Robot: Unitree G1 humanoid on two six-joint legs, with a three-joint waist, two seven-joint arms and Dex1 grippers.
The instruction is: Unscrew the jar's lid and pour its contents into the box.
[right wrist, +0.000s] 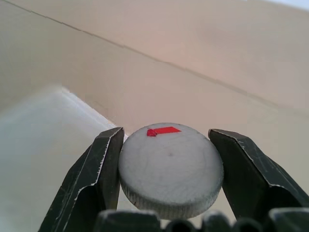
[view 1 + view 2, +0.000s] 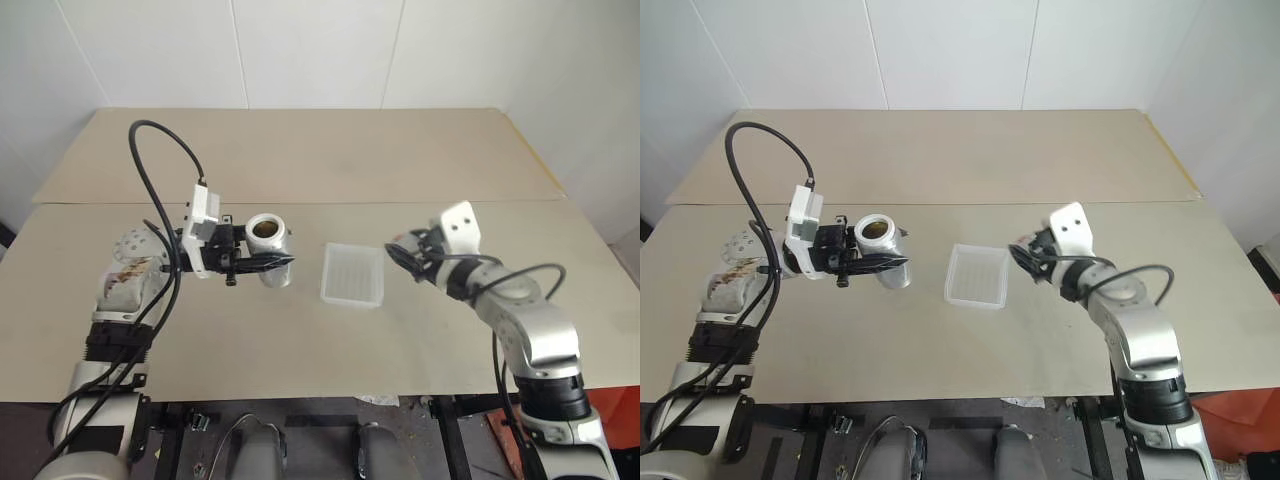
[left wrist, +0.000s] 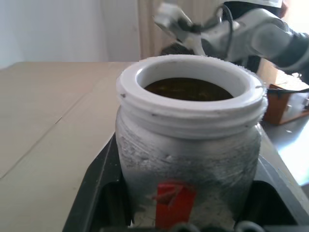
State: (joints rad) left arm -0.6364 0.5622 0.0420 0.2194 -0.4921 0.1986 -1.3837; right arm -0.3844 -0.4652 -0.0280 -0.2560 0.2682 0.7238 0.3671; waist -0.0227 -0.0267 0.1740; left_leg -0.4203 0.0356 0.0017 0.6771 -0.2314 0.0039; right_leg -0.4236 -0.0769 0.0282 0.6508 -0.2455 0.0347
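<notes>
My left gripper (image 2: 272, 262) is shut on the jar (image 2: 268, 238) and holds it above the table, left of the box, with its open mouth tilted up. The left wrist view shows the jar (image 3: 190, 145) uncapped with a white threaded neck and the brown contents (image 3: 188, 89) inside. The box (image 2: 352, 275), a shallow translucent white tray, lies on the table between the two arms. Just right of the box, my right gripper (image 2: 402, 250) is shut on the lid (image 1: 171, 166), a round grey cap with a red mark, which sits between its two black fingers (image 1: 104, 162).
The table (image 2: 300, 340) is made of two tan boards with a seam running across behind the box. White walls close off the back. An orange object (image 2: 622, 420) stands below the table's front right corner.
</notes>
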